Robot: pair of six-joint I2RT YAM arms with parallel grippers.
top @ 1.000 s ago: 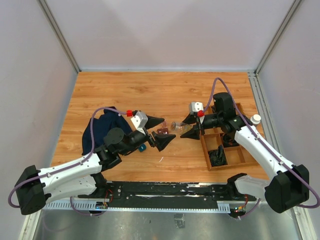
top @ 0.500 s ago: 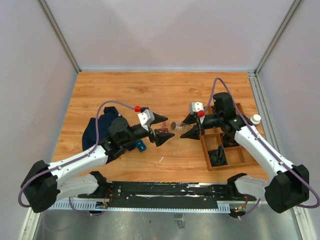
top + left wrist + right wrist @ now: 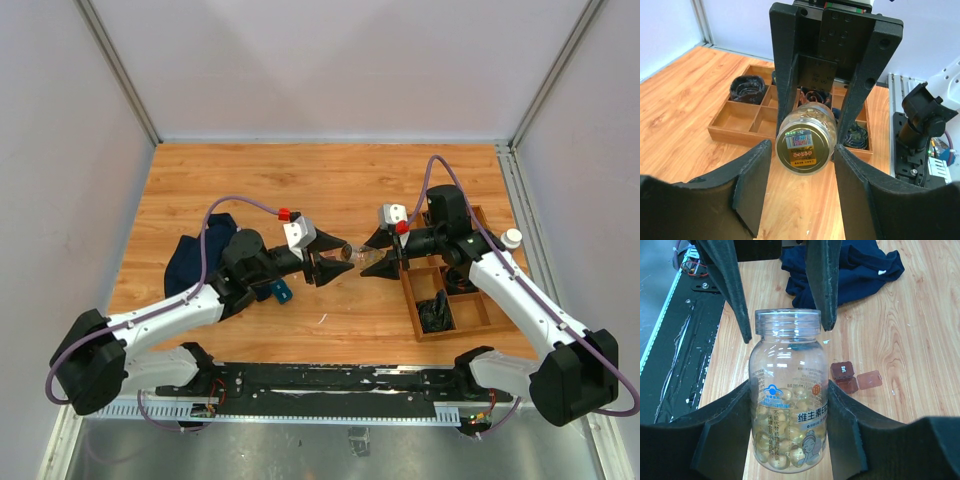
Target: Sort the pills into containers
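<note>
My right gripper [image 3: 790, 390] is shut on a clear round bottle [image 3: 788, 405] holding yellow pills [image 3: 785, 445], held level above the table. The bottle's gold-labelled top [image 3: 805, 146] faces my left gripper [image 3: 802, 152]. That gripper is open, with its fingers [image 3: 740, 300] close on either side of the bottle's top and a thin gap showing. In the top view the left gripper [image 3: 345, 257] and right gripper [image 3: 368, 258] meet at the bottle [image 3: 357, 256]. Two small reddish-brown containers [image 3: 844, 377] lie on the wood under the bottle, one with its lid [image 3: 869, 379] open.
A wooden divided tray [image 3: 410, 300] stands at the right, with dark items [image 3: 437, 315] in some compartments. A dark blue cloth [image 3: 195, 258] lies at the left beside the left arm. A small blue object [image 3: 283, 293] sits near it. A white round cap [image 3: 512, 238] rests by the right rail.
The left arm has reached right to the bottle's top and its jaws have narrowed around it, now covering the containers in the top view. The right arm and bottle have not moved.
</note>
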